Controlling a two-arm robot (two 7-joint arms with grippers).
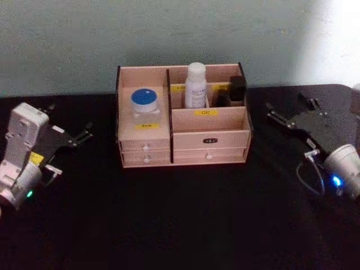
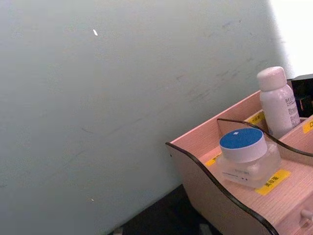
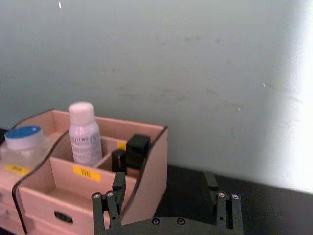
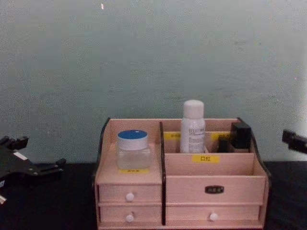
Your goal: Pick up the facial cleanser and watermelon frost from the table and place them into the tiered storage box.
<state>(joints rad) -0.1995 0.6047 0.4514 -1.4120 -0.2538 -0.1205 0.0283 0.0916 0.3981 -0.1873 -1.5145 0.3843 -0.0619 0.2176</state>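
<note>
Both task items already sit in the tiered storage box, seen from the head: the watermelon frost in the left compartment, the facial cleanser upright in the rear one, so the work looks done. The left gripper and right gripper flank it, well apart, empty.

Left wrist view adds the jar's yellow label.

Right wrist view shows that gripper's fingers spread.

Chest view reveals drawer knobs; the left gripper is open.
</note>
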